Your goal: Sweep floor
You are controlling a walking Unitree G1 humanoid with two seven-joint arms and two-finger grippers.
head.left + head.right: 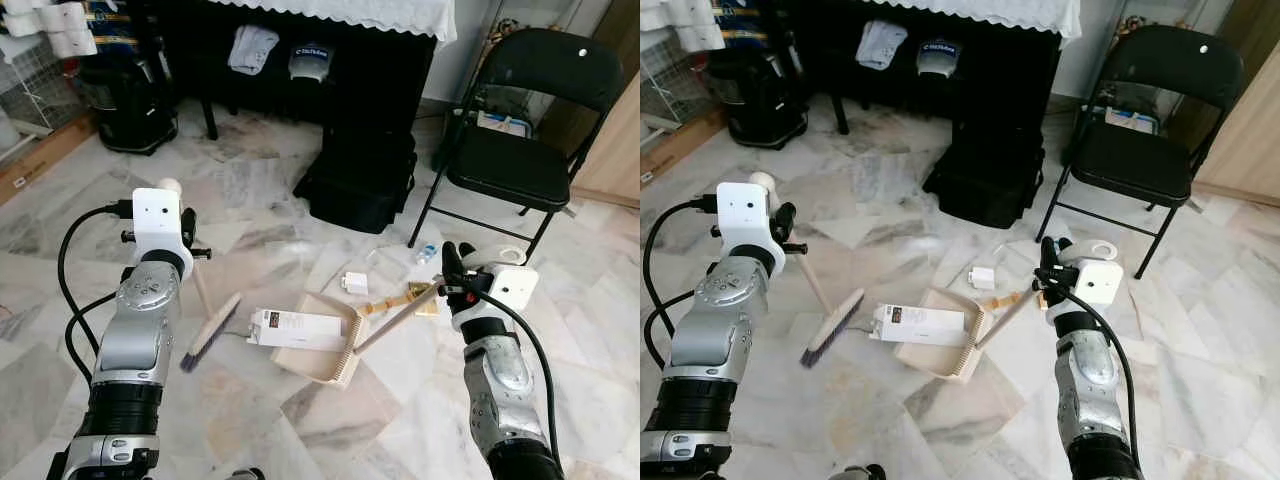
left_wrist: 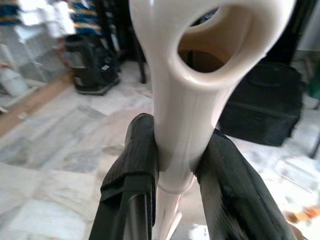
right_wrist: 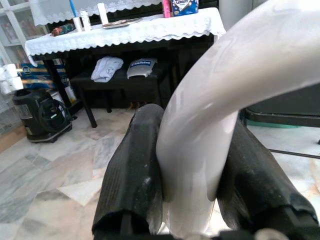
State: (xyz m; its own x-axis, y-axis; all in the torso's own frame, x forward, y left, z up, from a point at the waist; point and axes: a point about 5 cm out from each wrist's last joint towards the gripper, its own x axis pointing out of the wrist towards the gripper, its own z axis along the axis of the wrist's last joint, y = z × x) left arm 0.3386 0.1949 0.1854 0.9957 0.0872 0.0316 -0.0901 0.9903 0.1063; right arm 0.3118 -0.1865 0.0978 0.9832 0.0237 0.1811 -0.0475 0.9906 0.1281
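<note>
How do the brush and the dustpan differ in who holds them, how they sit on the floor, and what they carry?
The brush is held by the left gripper; the dustpan by the right gripper.
The brush's bristles meet the floor, its handle slanting up; the dustpan lies flat, its handle rising rightward.
The brush carries nothing; a white box lies across the dustpan's edge.
Both are cream-coloured, each gripped at its handle's end.

One brush (image 1: pixel 212 332), one dustpan (image 1: pixel 322 355) and one white box (image 1: pixel 295 328) lie on the floor. One small white cube (image 1: pixel 355 283) sits near them. One black folding chair (image 1: pixel 520 140), one black bag (image 1: pixel 362 180) and one black appliance (image 1: pixel 125 100) stand around. One folded cloth and one grey item rest on one dark bench (image 1: pixel 380 55). There are two silver arms, each ending in one gripper: left gripper (image 2: pixel 175 170), right gripper (image 3: pixel 192 197).
</note>
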